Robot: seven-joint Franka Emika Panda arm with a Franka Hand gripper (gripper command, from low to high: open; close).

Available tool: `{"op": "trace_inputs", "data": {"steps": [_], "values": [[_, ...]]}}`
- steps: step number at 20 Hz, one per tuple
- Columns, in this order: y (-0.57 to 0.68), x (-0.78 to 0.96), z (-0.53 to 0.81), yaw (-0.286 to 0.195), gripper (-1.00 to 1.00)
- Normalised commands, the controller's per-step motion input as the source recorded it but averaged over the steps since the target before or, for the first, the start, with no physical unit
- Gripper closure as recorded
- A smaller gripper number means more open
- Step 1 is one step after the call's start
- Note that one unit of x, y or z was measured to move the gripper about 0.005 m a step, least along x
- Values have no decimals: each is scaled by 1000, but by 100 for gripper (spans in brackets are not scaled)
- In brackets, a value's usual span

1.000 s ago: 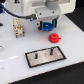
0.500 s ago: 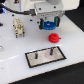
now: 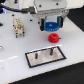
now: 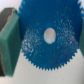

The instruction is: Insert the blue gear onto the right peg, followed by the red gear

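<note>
Gripper (image 3: 51,25) hovering above the white table (image 3: 15,60), fingers (image 4: 9,42) clamping the blue gear (image 3: 51,26) by its rim, red gear (image 3: 54,37) lying just below, grey plate (image 3: 37,58) holding the right peg (image 3: 51,50) nearer the exterior view's right.

White, glossy table (image 3: 12,60) under everything; on it a grey plate with black border (image 3: 45,57) toward the near edge, two dark pegs upright on that plate, the right peg (image 3: 51,50) among them; just beyond the plate, the red gear (image 3: 54,38) flat on the surface; toward the exterior view's left, a pale blocky object (image 3: 18,27).
</note>
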Motion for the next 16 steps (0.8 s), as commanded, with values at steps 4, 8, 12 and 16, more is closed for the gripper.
{"op": "trace_inputs", "data": {"steps": [4,8,12,16], "values": [[-165,861,282,0,100],[-184,842,123,0,100],[-163,771,9,0,100],[-79,594,7,0,100]]}}
